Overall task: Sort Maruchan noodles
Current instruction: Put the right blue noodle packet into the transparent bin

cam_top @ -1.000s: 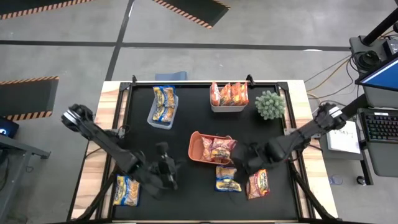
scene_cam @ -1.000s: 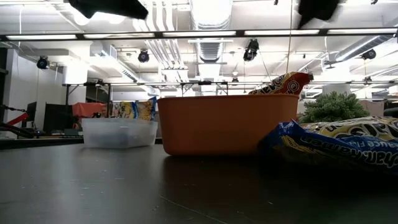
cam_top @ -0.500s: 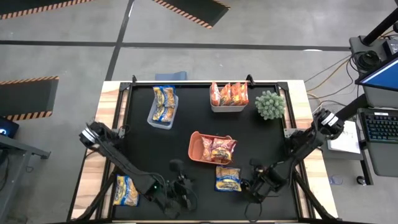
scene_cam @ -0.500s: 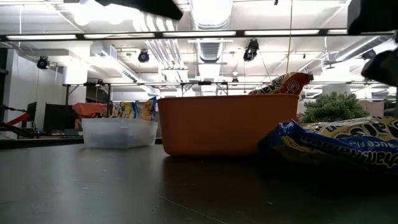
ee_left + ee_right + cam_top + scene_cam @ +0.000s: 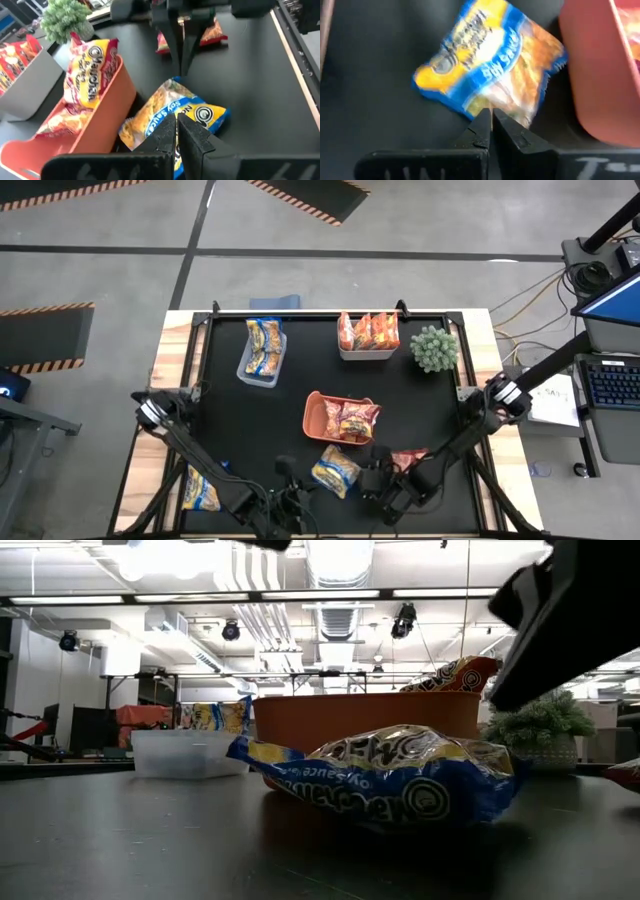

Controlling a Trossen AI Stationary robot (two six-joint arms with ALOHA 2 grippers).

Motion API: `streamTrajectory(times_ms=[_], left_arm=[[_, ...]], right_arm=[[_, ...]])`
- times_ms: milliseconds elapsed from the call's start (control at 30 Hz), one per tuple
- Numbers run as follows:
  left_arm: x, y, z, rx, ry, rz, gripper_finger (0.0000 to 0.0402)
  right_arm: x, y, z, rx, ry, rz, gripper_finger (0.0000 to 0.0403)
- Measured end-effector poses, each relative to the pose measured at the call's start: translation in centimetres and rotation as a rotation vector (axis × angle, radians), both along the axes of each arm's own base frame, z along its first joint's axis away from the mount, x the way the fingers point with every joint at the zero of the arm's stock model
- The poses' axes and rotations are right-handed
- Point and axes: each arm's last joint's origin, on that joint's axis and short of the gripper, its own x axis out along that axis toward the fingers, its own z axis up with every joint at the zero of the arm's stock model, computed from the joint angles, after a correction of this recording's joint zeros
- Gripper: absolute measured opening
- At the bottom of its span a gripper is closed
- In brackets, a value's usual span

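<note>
A blue-and-yellow Maruchan noodles packet lies flat on the black table near its front edge, just in front of the orange bin. My left gripper is shut, its tips at the packet's left end. My right gripper is shut too, its tips at the packet's opposite end. A red packet lies on the table behind my right gripper. My left gripper's shut fingertips overlap the near edge of the blue-and-yellow packet, coming slanting down from the table's left; whether they touch it, I cannot tell. My right gripper's shut fingertips meet the packet's edge at its right end, slanting down from the table's right. The packet lies on the table.
The orange bin holds red packets. At the back stand a clear bin with blue-and-yellow packets, a white bin with orange packets, and a small potted plant. Another blue-and-yellow packet lies at the table's left front.
Both grippers have come down toward the near edge and in toward each other, still shut. The right one swept from the right against the blue-and-yellow packet, which has slid toward the table's left and turned askew. The left one has moved right, up to the packet's other end.
</note>
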Motion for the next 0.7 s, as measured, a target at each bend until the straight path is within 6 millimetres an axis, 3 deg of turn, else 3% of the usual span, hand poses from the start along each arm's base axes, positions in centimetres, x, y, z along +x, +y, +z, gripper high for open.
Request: streamTrajectory(times_ms=[300, 467, 700], left_arm=[[0.3, 0.4, -2.5, -0.001, 0.033, 0.037, 0.0000], [1.2, 1.8, -3.6, 0.039, 0.069, 0.062, 0.0000], [2.5, 3.4, -4.0, 0.007, 0.150, 0.026, 0.0000]], right_arm=[[-2.2, -0.5, 1.6, 0.062, 0.089, -0.133, 0.0008], [-3.9, -2.0, 0.8, 0.120, 0.074, -0.239, 0.0008], [-4.7, -4.8, -0.9, 0.320, 0.009, -0.378, 0.0026]])
